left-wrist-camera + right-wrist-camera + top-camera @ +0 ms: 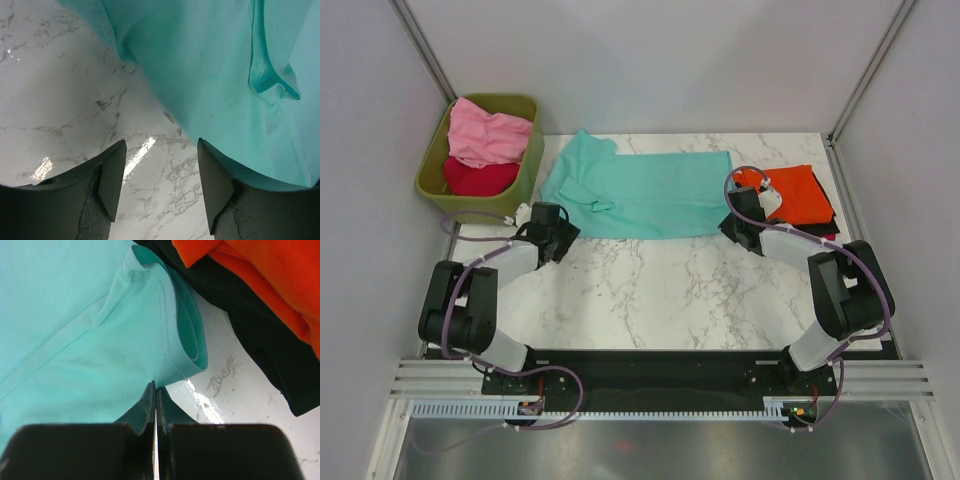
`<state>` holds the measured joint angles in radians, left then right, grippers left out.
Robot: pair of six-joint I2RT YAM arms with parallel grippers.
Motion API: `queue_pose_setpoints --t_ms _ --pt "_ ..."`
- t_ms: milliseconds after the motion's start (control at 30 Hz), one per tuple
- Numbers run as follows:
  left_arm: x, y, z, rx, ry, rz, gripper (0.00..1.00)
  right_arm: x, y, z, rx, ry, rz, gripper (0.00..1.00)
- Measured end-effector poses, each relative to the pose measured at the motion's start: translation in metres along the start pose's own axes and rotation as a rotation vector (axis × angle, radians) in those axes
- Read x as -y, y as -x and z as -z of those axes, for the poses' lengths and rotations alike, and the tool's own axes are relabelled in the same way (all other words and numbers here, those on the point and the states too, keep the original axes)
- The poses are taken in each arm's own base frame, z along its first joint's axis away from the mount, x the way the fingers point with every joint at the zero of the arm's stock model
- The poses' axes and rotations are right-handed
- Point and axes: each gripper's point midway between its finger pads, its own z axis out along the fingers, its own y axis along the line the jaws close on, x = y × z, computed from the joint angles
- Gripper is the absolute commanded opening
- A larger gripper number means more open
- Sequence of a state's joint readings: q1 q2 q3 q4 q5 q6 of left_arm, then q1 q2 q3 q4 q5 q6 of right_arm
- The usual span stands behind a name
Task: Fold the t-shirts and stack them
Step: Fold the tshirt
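Teal shirt [650, 195] lies flat at far-middle of the desk [660, 290], with the bin [532, 165] on its left and the orange shirt [800, 195] on its right. Left jaws wide open, empty, at its near-left edge. Right jaws closed at its near-right edge; can't tell if cloth is nipped. Light, limp cloth: pinch the corners.

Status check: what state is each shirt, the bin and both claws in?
teal t-shirt: spread out flat
orange t-shirt: folded, top of its stack
black t-shirt: under the orange one
bin: upright, holding two shirts
red t-shirt: crumpled in the bin
pink t-shirt: crumpled on the red one
left claw: open, by the teal shirt's edge
right claw: shut at the teal shirt's bottom hem
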<state>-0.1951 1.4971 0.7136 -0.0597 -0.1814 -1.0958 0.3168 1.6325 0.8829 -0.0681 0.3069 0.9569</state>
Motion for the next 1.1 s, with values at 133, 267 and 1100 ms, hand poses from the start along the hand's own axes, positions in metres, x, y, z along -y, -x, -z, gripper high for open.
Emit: queue_pose_setpoints --t_ms 133,267,1100 --pt "0.000 -0.002 -0.013 -0.005 0.022 0.001 0.66 0.000 0.000 0.000 -0.003 0.002 0.001 0.00" --pt "0.009 0.006 -0.024 0.022 0.023 0.008 0.63 0.000 -0.001 0.000 -0.004 0.002 0.003 0.00" --pt "0.024 0.018 0.001 0.096 0.072 -0.039 0.02 -0.005 0.007 0.016 -0.011 0.019 0.032 0.00"
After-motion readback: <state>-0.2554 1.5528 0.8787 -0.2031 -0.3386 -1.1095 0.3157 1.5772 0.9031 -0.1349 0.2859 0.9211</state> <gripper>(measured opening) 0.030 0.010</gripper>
